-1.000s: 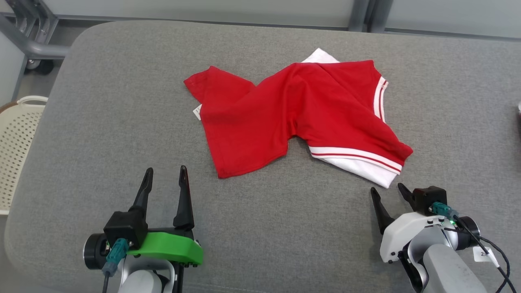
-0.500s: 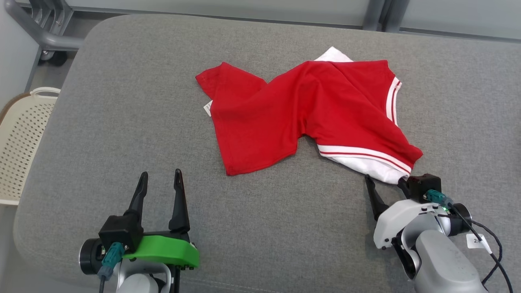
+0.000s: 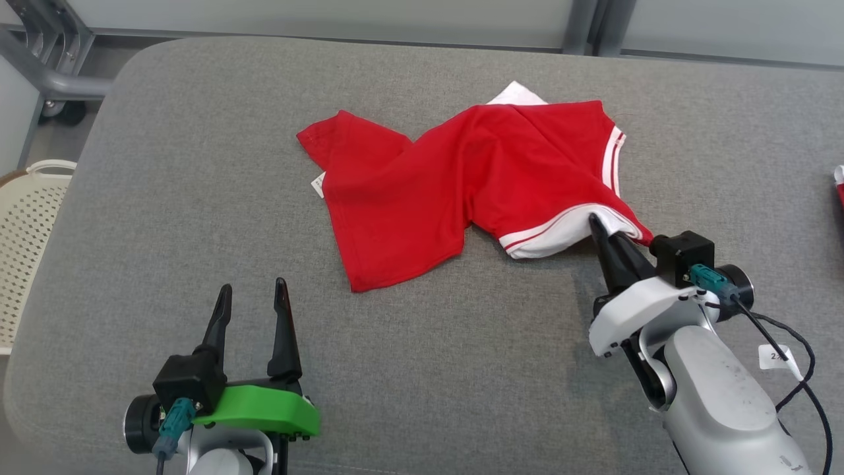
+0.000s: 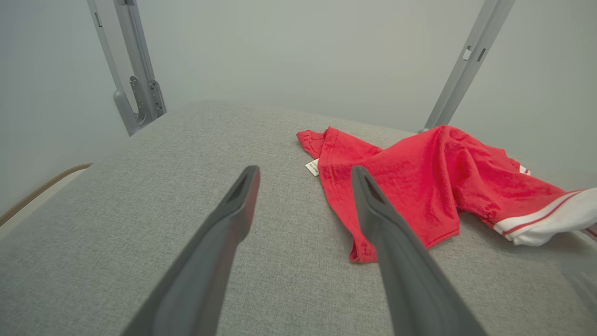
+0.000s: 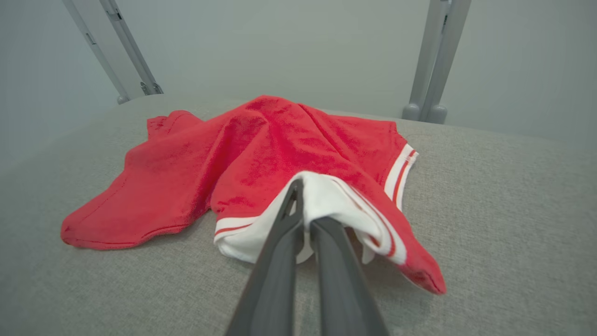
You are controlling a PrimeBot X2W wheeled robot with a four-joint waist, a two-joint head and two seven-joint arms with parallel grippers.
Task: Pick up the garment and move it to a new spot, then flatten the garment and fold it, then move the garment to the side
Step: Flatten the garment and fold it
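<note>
Garment (image 3: pixel 461 178): red shirt, crumpled, not flat, lying on the grey padded bench (image 3: pixel 198 165) about mid-width and nearer the far edge than the near one. One red section spreads toward the bench's left side, and a white part pokes out at the far side. The white band (image 3: pixel 554 237) with a thin red stripe sits at the shirt's near-right corner. Right gripper (image 3: pixel 603 234) is over the right half of the bench with its fingers pressed together, pinching that white band. In the right wrist view the band (image 5: pixel 326 196) drapes over the closed tips (image 5: pixel 298 186) and a red corner hangs just to their right. Left gripper (image 3: pixel 253 285) is near the near-left corner of the bench with its jaws spread and nothing between them, fingers pointing at the far edge, well apart from the shirt. In the left wrist view the shirt (image 4: pixel 419 186) lies ahead and to the right of the fingers. A cream perforated basket (image 3: pixel 26 224) stands off the left edge. A small white label (image 3: pixel 319 185) sticks out at the shirt's left side. A red-and-white scrap (image 3: pixel 839 185) shows at the right edge; I can't tell what it is.
</note>
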